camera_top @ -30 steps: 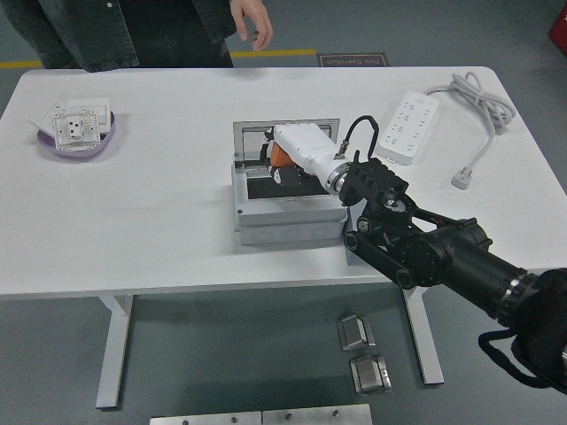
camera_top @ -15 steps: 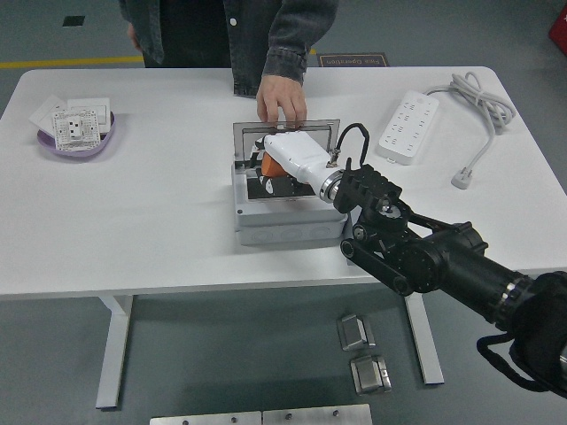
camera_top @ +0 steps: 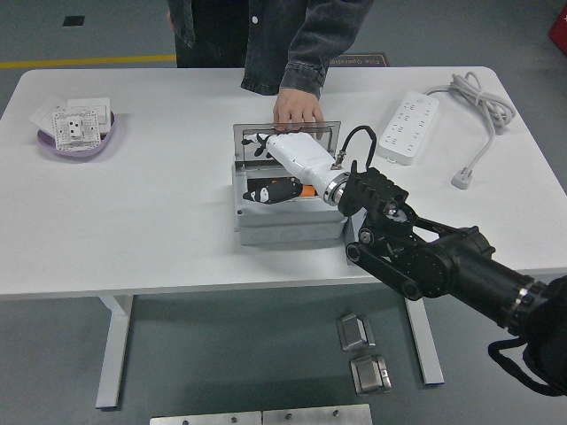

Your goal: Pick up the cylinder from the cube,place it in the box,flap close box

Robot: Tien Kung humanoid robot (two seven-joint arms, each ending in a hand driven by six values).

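Note:
The grey box (camera_top: 288,226) stands mid-table with its clear lid (camera_top: 244,135) raised at the back. My right hand (camera_top: 266,168), white with black fingers, reaches into the box from the right. Its fingers (camera_top: 270,192) are spread apart, one low in the box and another up by the lid. A small part of the orange cylinder (camera_top: 307,189) shows inside the box, just under my palm and beside the lower finger. A person's hand (camera_top: 297,111) rests on the lid's top edge. A grey cube shows partly, right of the box under my arm.
A purple dish (camera_top: 53,146) with white socket plates sits at the far left. At the back right lies a white power strip (camera_top: 407,128) with its cable (camera_top: 478,106). The person stands at the table's far side.
The person stepped in and laid a hand on the lid. My right hand sank lower into the box and its fingers spread; the orange cylinder now shows lower, under the palm.

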